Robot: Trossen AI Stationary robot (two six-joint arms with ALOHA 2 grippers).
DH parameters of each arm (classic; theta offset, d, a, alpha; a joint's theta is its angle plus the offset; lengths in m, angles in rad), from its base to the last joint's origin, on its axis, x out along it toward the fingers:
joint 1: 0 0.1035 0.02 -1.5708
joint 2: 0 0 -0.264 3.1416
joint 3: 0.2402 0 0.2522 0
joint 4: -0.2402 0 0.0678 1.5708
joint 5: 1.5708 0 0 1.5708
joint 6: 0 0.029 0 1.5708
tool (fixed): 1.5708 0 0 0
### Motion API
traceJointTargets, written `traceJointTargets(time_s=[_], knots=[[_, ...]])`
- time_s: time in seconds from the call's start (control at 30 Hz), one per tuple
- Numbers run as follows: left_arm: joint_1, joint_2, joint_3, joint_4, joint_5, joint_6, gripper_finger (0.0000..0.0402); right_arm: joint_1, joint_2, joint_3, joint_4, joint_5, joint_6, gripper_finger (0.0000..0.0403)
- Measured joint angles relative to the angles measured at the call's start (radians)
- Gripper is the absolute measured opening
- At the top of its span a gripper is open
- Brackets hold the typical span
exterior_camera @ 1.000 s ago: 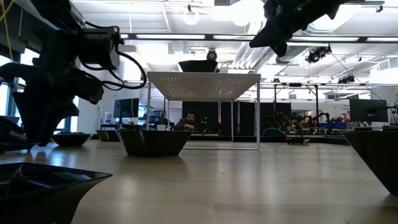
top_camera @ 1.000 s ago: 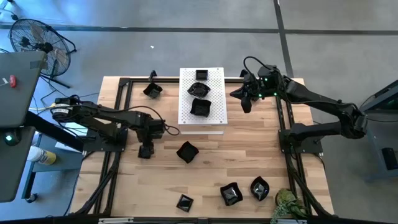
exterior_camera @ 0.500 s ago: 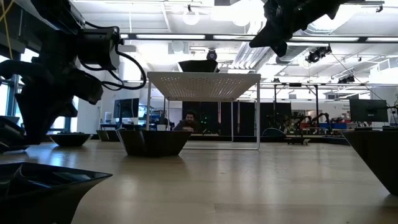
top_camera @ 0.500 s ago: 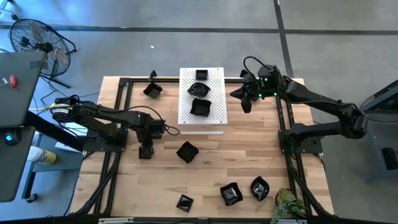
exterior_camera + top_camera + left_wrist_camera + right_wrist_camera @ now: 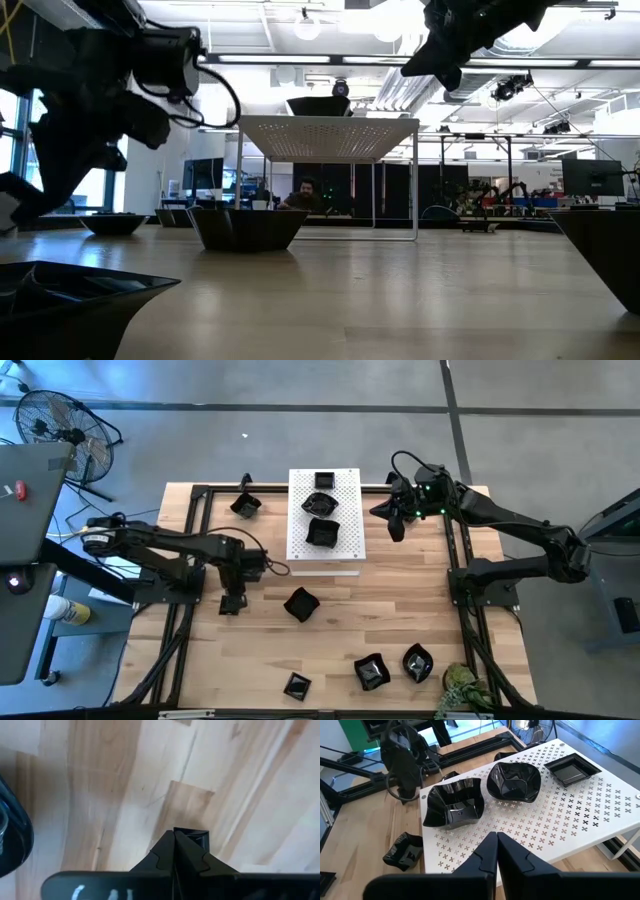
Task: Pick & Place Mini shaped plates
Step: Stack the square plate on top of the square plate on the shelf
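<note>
I saw my left gripper (image 5: 231, 603) pinched closed on a small black plate, over bare wood; loose plates (image 5: 301, 603) lay just beside it and nearer the front. Three plates sat on the white board (image 5: 345, 545). My right gripper (image 5: 396, 525) hung closed, empty, beside the board.

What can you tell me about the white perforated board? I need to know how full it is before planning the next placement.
The white perforated board is a flat rectangular panel dotted with small cross-shaped holes, raised on thin legs above the wooden table. Three glossy black plates rest on it in a row: a flat square plate, a wavy bowl-like plate and a crumpled-edged plate. Neither gripper touches it.
</note>
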Motion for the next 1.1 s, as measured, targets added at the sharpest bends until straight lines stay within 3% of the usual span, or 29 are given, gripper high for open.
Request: traceJointTargets(time_s=[0.23, 0.5, 0.67, 0.9, 1.1], knots=[[0.11, -0.087, 0.069, -0.075, 0.013, -0.004, 0.0, 0.0, 0.0, 0.0, 0.0, -0.001, -0.001, 0.0002], [0.391, -0.241, 0.188, -0.133, 0.077, -0.019, 0.0, 0.0, 0.0, 0.0, 0.0, -0.002, 0.0, 0.0004], [0.562, -0.274, 0.307, -0.114, 0.131, -0.077, 0.0, 0.0, 0.0, 0.0, 0.0, -0.002, 0.001, 0.0003], [0.748, -0.272, 0.432, 0.046, 0.183, -0.215, 0.0, 0.0, 0.0, 0.0, 0.0, -0.001, 0.001, 0.0002], [0.81, -0.233, 0.441, 0.293, 0.19, -0.413, 0.0, 0.0, 0.0, 0.0, 0.0, 0.0, 0.001, 0.0006]])
